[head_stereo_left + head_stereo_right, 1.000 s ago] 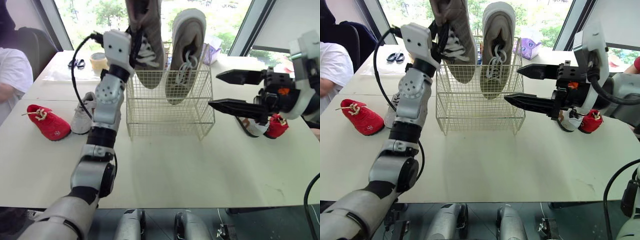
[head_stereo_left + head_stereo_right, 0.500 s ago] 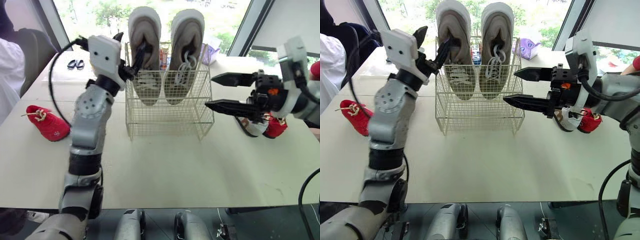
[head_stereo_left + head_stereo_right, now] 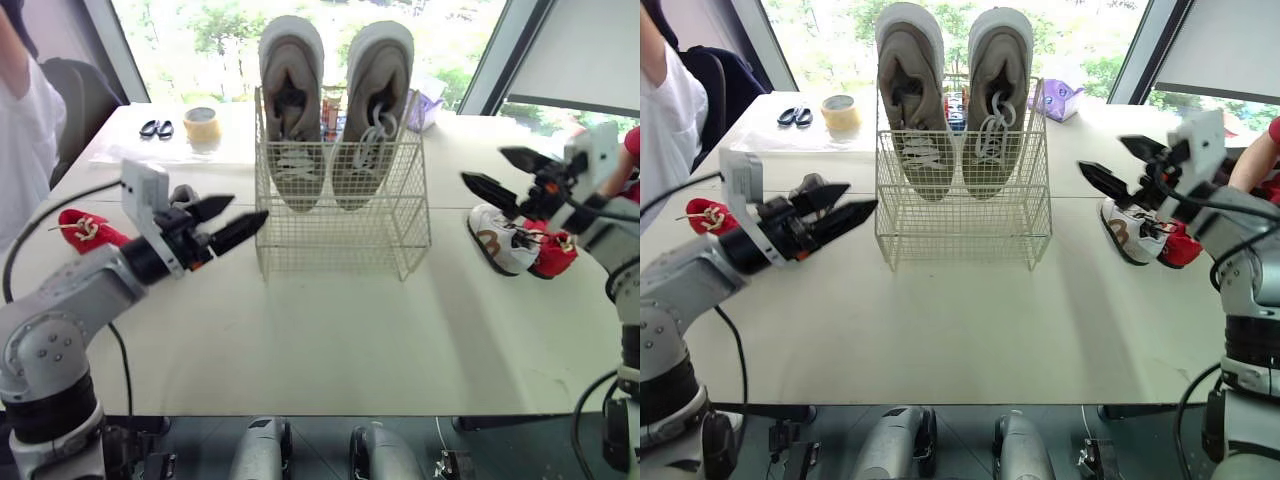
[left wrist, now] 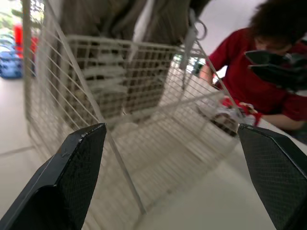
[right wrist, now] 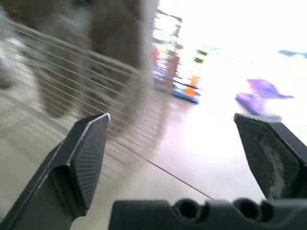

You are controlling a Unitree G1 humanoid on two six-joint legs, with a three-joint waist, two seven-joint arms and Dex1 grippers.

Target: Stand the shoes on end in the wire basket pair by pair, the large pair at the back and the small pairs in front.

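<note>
The left wrist view looks through the wire basket (image 4: 120, 124) to a person in a red top (image 4: 240, 76), with the right gripper (image 4: 278, 64) in front of them. The head views show only a red sleeve at that edge. The right wrist view catches a purple packet (image 5: 263, 91) on the far tabletop.

The basket is a thin cream grid, boxy and open-topped. At its back, two large grey lace-up shoes (image 3: 291, 110) stand side by side (toes down, heels well above the rim).

The left gripper (image 3: 248, 208) is held well above the pale table (image 3: 330, 340), just off the basket's front left corner. Its tapered black fingers are spread wide and hold nothing. The right gripper (image 3: 484, 167) is also wide and empty above a small white shoe (image 3: 503, 240), which lies against a small red shoe (image 3: 556, 252). Another red shoe (image 3: 85, 228) and a greyish small shoe (image 3: 183, 192) lie behind the left arm.

Half a second ago the left gripper was at the basket rim beside the left grey shoe. The right gripper has drawn back from the basket.
</note>
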